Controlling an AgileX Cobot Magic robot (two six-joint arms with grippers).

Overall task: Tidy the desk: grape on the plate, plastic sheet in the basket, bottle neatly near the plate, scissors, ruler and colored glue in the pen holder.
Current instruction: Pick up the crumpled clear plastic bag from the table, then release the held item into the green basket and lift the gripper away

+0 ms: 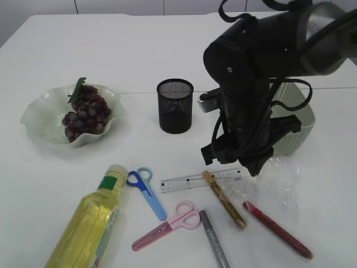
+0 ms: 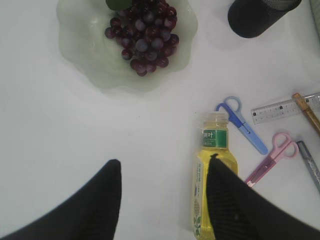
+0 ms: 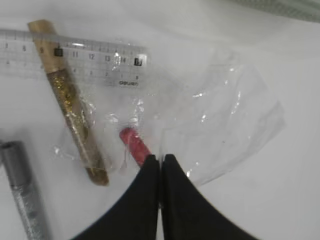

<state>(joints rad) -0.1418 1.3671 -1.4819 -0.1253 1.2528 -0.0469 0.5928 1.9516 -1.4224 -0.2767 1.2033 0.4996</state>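
The purple grape lies on the pale green plate at the left. A yellow bottle lies on its side at the front left. Blue scissors, pink scissors, a clear ruler and gold, silver and red glue sticks lie in front. My right gripper is shut on the near edge of the plastic sheet, just beside the red glue's tip. Above the table, left of the bottle, my left gripper hangs open and empty.
The black mesh pen holder stands upright mid-table. The pale green basket sits at the right, partly hidden behind the right arm. The sheet drapes over the gold glue and the ruler's end.
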